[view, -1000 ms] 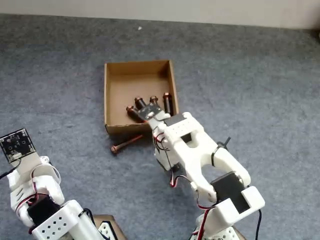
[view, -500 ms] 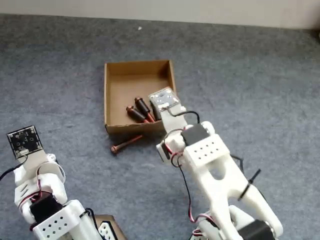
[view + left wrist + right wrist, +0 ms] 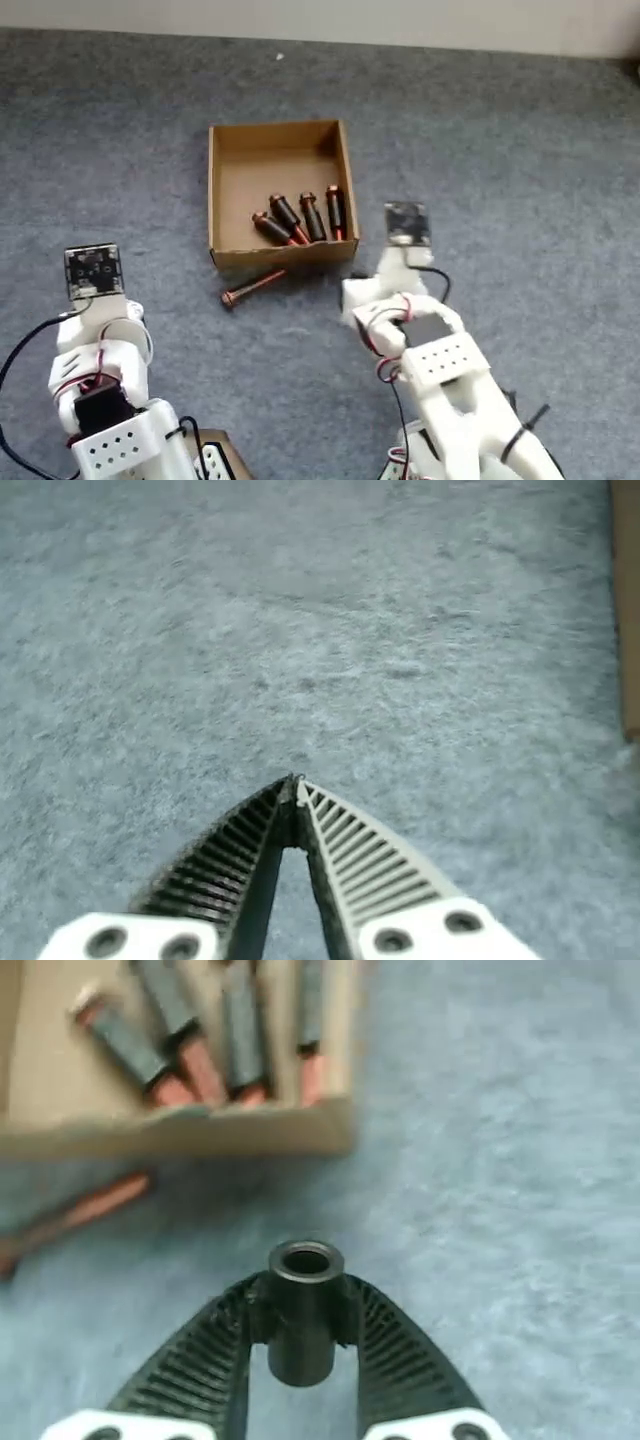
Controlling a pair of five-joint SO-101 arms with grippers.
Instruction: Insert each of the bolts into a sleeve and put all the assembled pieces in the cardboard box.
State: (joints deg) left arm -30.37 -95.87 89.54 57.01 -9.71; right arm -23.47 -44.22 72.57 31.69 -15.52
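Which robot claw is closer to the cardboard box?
Right. The right gripper, holding a sleeve, sits just off a near corner of the cardboard box. The left gripper is shut over the carpet, farther off on the box's other side.

White plastic left arm point(image 3: 110, 440) and right arm point(image 3: 450, 365): black servo blocks point(image 3: 93, 412), red-black-white cable loops point(image 3: 385, 338), dark square wrist boards point(image 3: 95, 270). Ribbed triangular fingers point(image 3: 400, 1360) look black, perhaps grey.
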